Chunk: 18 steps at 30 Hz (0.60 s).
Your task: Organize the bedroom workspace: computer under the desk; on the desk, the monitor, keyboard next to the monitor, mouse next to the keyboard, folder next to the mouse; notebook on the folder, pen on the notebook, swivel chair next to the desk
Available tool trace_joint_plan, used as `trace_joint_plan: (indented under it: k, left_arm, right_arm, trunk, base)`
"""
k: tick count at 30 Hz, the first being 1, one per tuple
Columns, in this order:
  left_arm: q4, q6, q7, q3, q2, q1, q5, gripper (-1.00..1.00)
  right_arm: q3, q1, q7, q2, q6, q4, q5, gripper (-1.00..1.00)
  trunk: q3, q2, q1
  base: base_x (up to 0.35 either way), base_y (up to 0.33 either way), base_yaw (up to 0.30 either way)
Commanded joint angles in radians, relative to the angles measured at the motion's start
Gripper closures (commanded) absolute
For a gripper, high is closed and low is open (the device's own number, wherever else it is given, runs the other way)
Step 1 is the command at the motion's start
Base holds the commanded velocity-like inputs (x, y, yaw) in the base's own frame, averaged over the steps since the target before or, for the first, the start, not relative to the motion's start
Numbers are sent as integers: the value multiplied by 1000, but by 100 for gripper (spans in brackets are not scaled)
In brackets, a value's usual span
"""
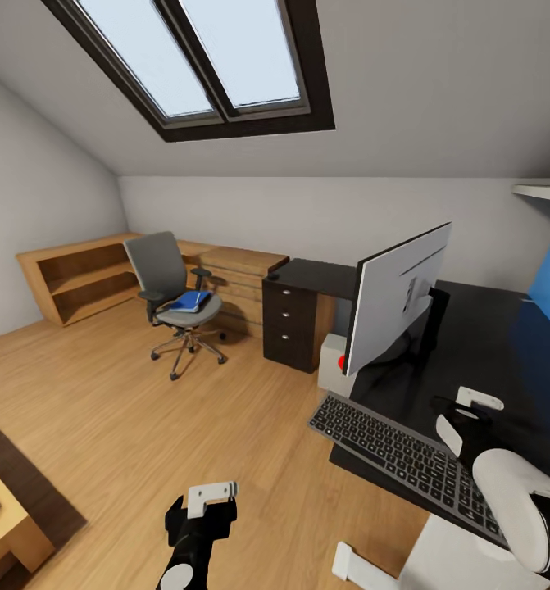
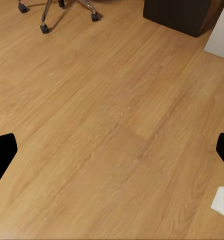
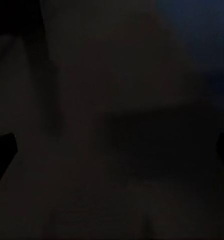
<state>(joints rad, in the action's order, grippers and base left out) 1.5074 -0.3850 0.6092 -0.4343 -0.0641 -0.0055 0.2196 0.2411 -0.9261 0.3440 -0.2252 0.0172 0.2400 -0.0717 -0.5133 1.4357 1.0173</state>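
The folder [image 1: 191,300], bright blue, lies on the seat of the swivel chair [image 1: 170,288], which stands well apart from the desk [image 1: 504,344] on the wood floor, in front of the oak shelves [image 1: 82,279]. In the head view the monitor [image 1: 397,299] stands on the black desk top with its silver back toward the camera, and the keyboard [image 1: 406,451] lies just in front of it, along the near desk edge and partly overhanging it. A light grey box, likely the computer [image 1: 334,365], shows low between the black drawer unit [image 1: 291,324] and the monitor's edge. The left gripper [image 1: 209,496] hangs over bare floor, holding nothing. The right gripper [image 1: 463,410] sits over the desk beside the keyboard, its white fingers apart with nothing visibly between them.

The left wrist view looks down on floorboards, with the chair's casters [image 2: 44,27] and the foot of the drawer unit at the far edge. Both dark fingertips [image 2: 1,152] stand at the frame's sides, so the jaws are wide.

The right wrist view is nearly black, probably the desk top seen close; dark finger shapes show faintly at the two sides, again spread.

The risks I see: the overhanging keyboard could be knocked off if the right arm sweeps outward, and the monitor's stand is near that arm. Reaching the folder means driving over, and the chair may roll away if bumped.
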Motion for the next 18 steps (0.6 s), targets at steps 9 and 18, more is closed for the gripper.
trace_joint_plan:
  k: [9, 18]
  left_arm:
    - [11, -3, 6, -1, 1, -1, 7, -100]
    - [17, -3, 6, -1, 1, -1, 7, -100]
  right_arm:
    - [-3, 0, 3, -23, 52, -2, -71, -100]
    - [-3, 0, 3, -23, 123, 0, -76, -100]
  trunk:
    - [-1, 1, 0]
    - [-1, 1, 0]
  base:
    - [143, -138, 0]
    - [30, -30, 0]
